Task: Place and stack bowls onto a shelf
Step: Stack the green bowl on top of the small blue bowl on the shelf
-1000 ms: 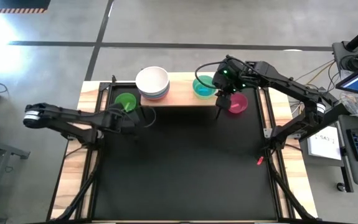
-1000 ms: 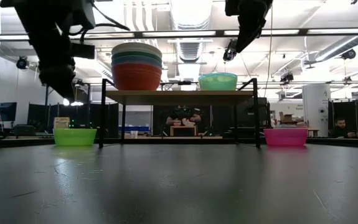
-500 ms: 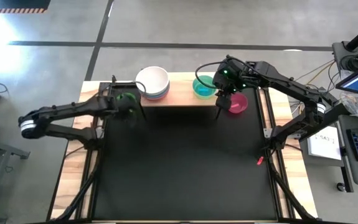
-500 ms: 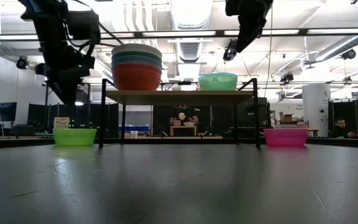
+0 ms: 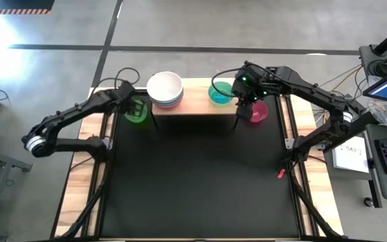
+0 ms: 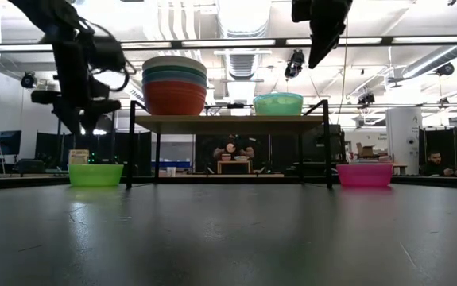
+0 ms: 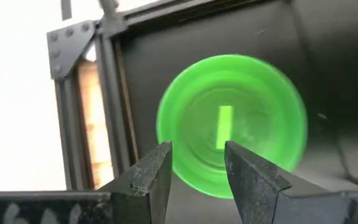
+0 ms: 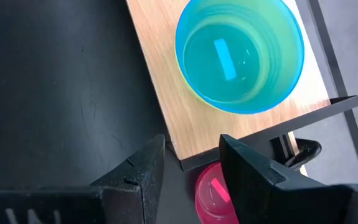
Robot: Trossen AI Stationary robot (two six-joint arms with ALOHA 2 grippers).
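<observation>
The left gripper (image 7: 196, 163) is held with fingers apart and empty directly above the green bowl (image 7: 231, 124), which sits on the tabletop beside the shelf (image 5: 193, 104); a descent and closure on its rim is judged next. The right gripper (image 8: 191, 163), fingers likewise apart, is poised at the shelf edge, with the pink bowl (image 8: 215, 194) just beneath them and the blue bowl (image 8: 239, 55) on the board beyond.

I'm seeing two dark, slim jointed arms, the left arm (image 5: 72, 121) with a pale ring at its elbow, a cable looping off the right arm (image 5: 301, 87), with blunt black wedge fingers (image 7: 147, 177).
</observation>
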